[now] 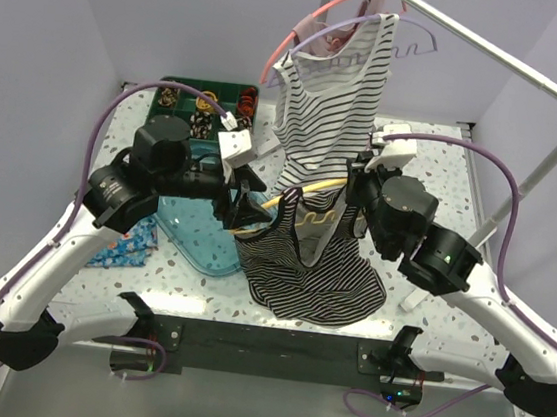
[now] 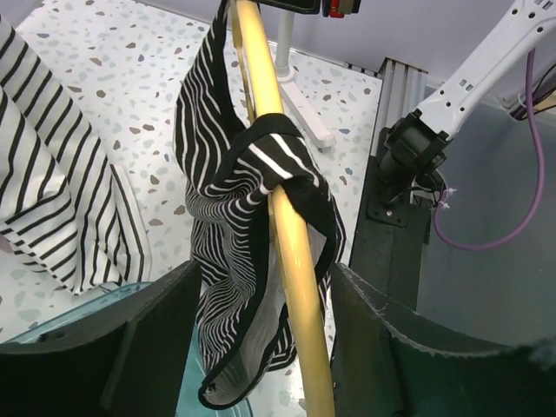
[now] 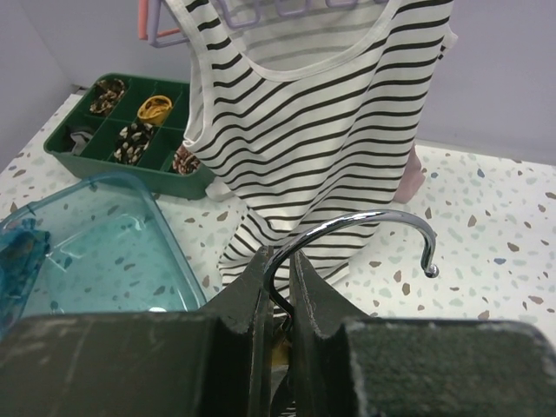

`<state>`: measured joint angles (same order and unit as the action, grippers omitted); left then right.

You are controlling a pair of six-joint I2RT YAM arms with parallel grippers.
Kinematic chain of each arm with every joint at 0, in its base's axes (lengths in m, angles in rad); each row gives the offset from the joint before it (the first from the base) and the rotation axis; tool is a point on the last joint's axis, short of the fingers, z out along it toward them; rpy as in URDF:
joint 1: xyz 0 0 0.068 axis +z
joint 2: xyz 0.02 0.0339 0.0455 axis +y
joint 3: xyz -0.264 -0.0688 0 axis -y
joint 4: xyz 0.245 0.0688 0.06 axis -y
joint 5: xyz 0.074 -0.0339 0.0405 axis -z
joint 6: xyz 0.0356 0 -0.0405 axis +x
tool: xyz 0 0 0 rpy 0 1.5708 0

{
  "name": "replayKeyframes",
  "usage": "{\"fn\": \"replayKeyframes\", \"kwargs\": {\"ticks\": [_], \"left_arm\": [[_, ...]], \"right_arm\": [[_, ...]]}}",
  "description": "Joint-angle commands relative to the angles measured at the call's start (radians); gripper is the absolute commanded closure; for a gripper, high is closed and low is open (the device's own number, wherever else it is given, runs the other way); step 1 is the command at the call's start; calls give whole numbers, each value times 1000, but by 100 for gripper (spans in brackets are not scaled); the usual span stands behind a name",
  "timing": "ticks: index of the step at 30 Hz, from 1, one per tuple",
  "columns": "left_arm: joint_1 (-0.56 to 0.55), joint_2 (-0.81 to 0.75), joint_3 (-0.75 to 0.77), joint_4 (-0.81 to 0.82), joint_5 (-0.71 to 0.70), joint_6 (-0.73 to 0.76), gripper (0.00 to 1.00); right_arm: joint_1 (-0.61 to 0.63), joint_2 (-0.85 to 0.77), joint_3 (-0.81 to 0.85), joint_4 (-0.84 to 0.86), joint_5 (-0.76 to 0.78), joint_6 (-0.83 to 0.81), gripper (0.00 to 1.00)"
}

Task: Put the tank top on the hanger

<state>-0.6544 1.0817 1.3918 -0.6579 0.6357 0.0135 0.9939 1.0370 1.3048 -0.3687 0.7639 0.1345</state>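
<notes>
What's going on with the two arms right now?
The right gripper is shut on the metal hook of the yellow hanger, holding it up. The dark striped tank top has a strap looped over one arm of the hanger, the rest hanging down. The left gripper is open, straddling that arm.

The tank top (image 1: 321, 279) is black with thin white stripes; the hanger (image 2: 298, 269) yellow (its hook (image 3: 365, 221) shiny chrome); the second top (image 1: 335, 84) white with black stripes; the desk (image 1: 433, 176) white, speckled grey and brown; the tray (image 3: 113, 171) dark green; the bin (image 3: 104, 252) clear teal; the cloth (image 1: 123, 246) blue, patterned.
</notes>
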Motion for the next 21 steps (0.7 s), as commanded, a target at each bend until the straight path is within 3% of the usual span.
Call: {"fn": "replayKeyframes", "kwargs": {"ticks": [1, 8, 10, 13, 16, 21], "left_arm": [[-22, 6, -25, 29, 1, 6, 37], [-119, 27, -31, 41, -118, -6, 54], [-140, 29, -33, 50, -149, -6, 62], [-143, 20, -37, 79, -192, -38, 86], [-145, -5, -51, 119, -226, -56, 99], [-146, -25, -68, 155, -248, -69, 100]], "right_arm": [[3, 5, 20, 37, 6, -7, 100], [3, 17, 37, 34, 23, -21, 100], [3, 17, 39, 31, 31, -26, 100], [3, 14, 37, 30, 34, -27, 100], [3, 8, 31, 27, 37, -26, 100], [5, -2, 33, 19, 38, -21, 100]]}}
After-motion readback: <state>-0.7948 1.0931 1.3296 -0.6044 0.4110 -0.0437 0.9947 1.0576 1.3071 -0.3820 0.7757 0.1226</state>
